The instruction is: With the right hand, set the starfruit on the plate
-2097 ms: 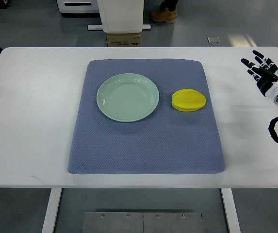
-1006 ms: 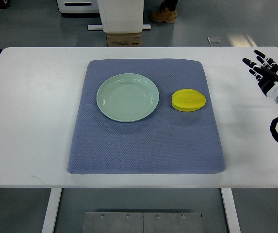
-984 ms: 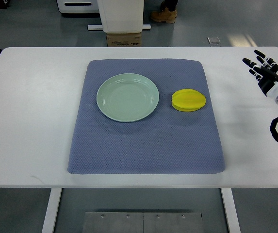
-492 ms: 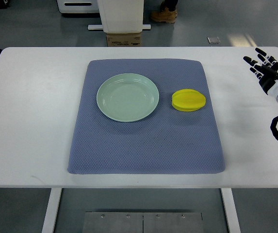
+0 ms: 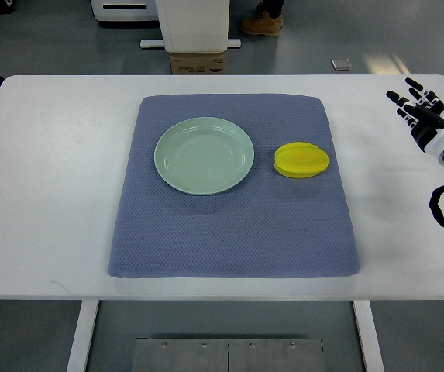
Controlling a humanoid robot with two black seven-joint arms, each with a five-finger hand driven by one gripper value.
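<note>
A yellow starfruit (image 5: 302,160) lies on the blue-grey mat (image 5: 235,225), just right of a pale green plate (image 5: 204,155) that holds nothing. My right hand (image 5: 421,111) hovers over the white table near its right edge, well to the right of the starfruit, with its black fingers spread and nothing in them. The left arm does not show.
The white table (image 5: 43,201) extends around the mat on all sides. Beyond its far edge stand a white pedestal with a cardboard box (image 5: 197,63), and a person's boot (image 5: 262,25) on the floor.
The right hand has only drifted a few pixels near the table's right edge. Starfruit and plate have stayed put.
</note>
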